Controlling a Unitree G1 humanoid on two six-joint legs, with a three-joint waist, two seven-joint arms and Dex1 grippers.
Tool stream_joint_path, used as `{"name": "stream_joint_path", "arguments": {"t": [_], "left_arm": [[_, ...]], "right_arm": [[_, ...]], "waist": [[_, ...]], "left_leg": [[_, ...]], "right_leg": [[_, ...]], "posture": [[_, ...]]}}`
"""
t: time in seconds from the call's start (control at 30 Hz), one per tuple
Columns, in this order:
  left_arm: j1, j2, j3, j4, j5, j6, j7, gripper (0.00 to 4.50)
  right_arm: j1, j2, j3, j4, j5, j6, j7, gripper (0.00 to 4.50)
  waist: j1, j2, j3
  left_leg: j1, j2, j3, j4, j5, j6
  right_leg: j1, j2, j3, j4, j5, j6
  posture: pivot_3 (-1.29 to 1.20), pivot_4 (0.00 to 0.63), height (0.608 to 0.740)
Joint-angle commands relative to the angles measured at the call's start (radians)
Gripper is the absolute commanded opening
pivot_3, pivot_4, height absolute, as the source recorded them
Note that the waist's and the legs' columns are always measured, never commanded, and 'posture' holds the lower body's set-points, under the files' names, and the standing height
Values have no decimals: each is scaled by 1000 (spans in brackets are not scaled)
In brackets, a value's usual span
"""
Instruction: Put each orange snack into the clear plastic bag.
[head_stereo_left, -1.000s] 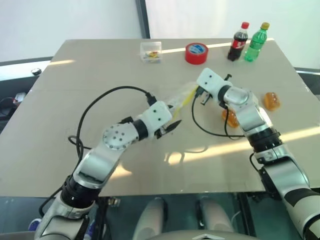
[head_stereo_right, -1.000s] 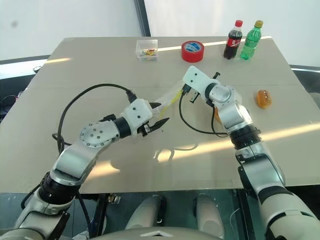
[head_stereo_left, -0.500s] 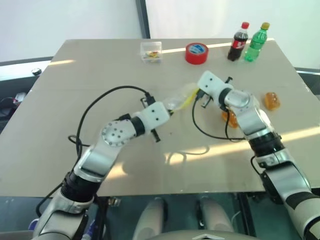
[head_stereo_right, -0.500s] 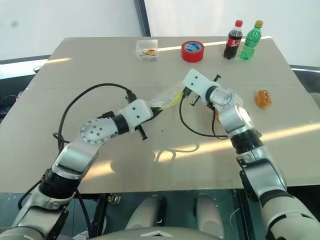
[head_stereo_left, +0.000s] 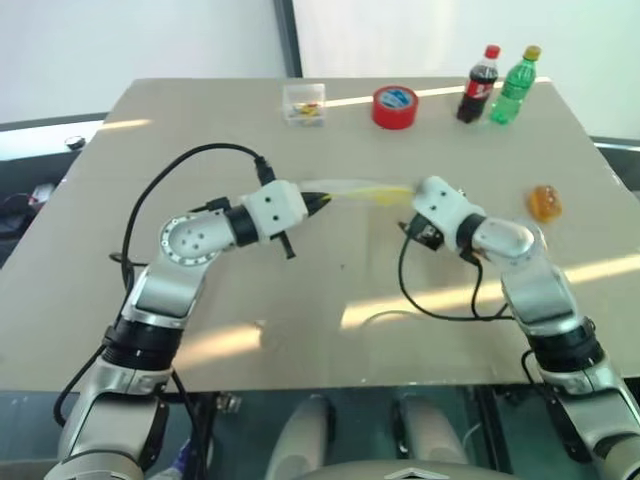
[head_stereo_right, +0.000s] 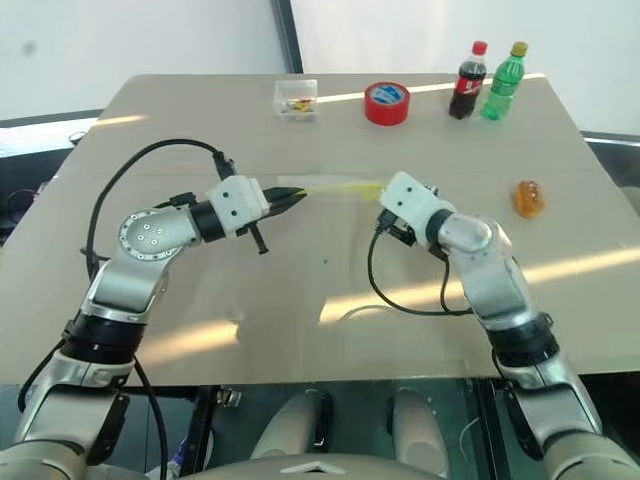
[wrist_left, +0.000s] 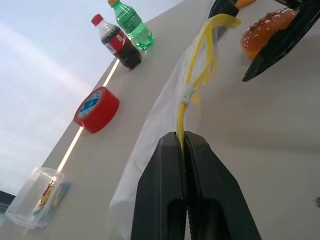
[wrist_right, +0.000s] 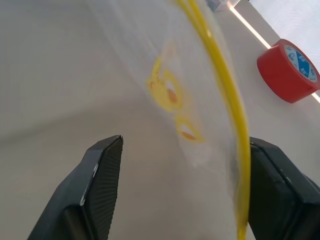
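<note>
Head views: left claw (head_stereo_left: 318, 200) is pinched tight on the yellow-strip edge of the clear plastic bag (head_stereo_left: 352, 190), which stretches just above the tabletop (head_stereo_left: 200, 120) toward the right claw (head_stereo_right: 382, 224). The right claw sits at the bag's far end w/ its fingers apart, holding nothing that I can make out. One orange snack (head_stereo_left: 544, 202) lies well apart near the tabletop's right edge. Red tape roll (head_stereo_left: 394, 106), clear box (head_stereo_left: 304, 103) and two bottles (head_stereo_left: 497, 84) stand along the far side, not involved.

Left wrist view: fingers pressed together on the yellow strip, bag hanging floppy beyond them. A second orange snack (wrist_left: 265, 31) sits on the tabletop past the bag mouth, by the other claw's black fingertips (wrist_left: 280, 47).

Right wrist view: both fingers wide, the bag's film and yellow strip running between them, nothing clamped. Whether the strip touches the finger on that side is hard to tell.

Step, I'd judge: opening/holding the bag; no snack looks to be inside yet. Next probably needs the left to keep the mouth held up while the right goes for the nearer snack, approx. beside its own wrist, then brings it to the opening.
</note>
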Motion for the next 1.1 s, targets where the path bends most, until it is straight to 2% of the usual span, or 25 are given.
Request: {"name": "stream_joint_path", "arguments": {"t": [0.03,0.07,0.17,0.3,0.5,0.57,0.7,0.73,0.77,0.8,0.93,1.1], "left_arm": [[-24,-2,14,-2,14,-4,1,0],[-25,-5,13,-3,19,4,5,0],[-28,-12,15,-3,26,22,12,0],[-23,-11,16,-13,35,26,10,0],[-16,-8,20,-29,48,51,15,0],[-17,-9,21,-30,51,63,17,0],[-20,-14,20,-36,55,78,19,0],[-20,-15,20,-38,57,79,20,0],[-20,-16,20,-40,57,80,21,0],[-20,-17,20,-42,58,81,21,0],[-15,-21,22,-59,57,92,26,0],[-4,-17,24,-78,60,91,27,0]], "right_arm": [[43,-9,-72,-110,54,79,-10,2753],[55,-14,-82,-124,62,93,-19,2482],[78,-36,-100,-130,44,105,-67,1182],[89,-46,-148,-116,55,104,-119,1182],[99,-47,-227,-151,146,123,-116,1182],[90,-38,-227,-171,189,126,-101,1182],[26,51,-167,-216,285,190,-111,1182],[10,71,-150,-212,292,201,-125,640],[-11,94,-128,-197,290,204,-144,441],[-26,108,-113,-187,289,206,-159,30],[-86,210,-76,-116,292,207,-242,30],[-120,281,-72,-62,305,186,-293,30]], "waist": [[-2,0,0],[-2,0,0],[-5,0,0],[-5,0,0],[-5,0,0],[-6,0,0],[-12,0,0],[-12,0,0],[-11,0,0],[-9,0,0],[-4,0,0],[-6,0,0]], "left_leg": [[0,0,1,1,0,0],[0,-1,1,1,0,0],[1,-1,1,2,0,0],[1,0,1,2,0,0],[1,0,1,2,0,0],[1,0,1,2,0,0],[1,0,1,2,0,0],[2,0,2,1,0,0],[2,0,1,1,0,0],[2,0,1,1,0,0],[1,0,1,2,0,0],[1,0,1,1,0,0]], "right_leg": [[0,0,1,0,0,0],[0,0,1,0,0,0],[1,0,1,1,0,0],[1,1,1,1,0,0],[1,1,1,1,0,0],[1,1,1,1,0,0],[1,1,1,2,0,0],[1,1,2,2,0,0],[1,2,2,2,0,0],[1,2,1,2,0,0],[1,1,1,1,0,0],[1,0,1,1,0,0]], "posture": [[0,150,740],[0,150,740],[0,150,740],[0,150,740],[0,150,740],[0,150,740],[0,150,740],[0,150,740],[0,150,740],[0,150,740],[0,150,740],[0,150,740]]}}
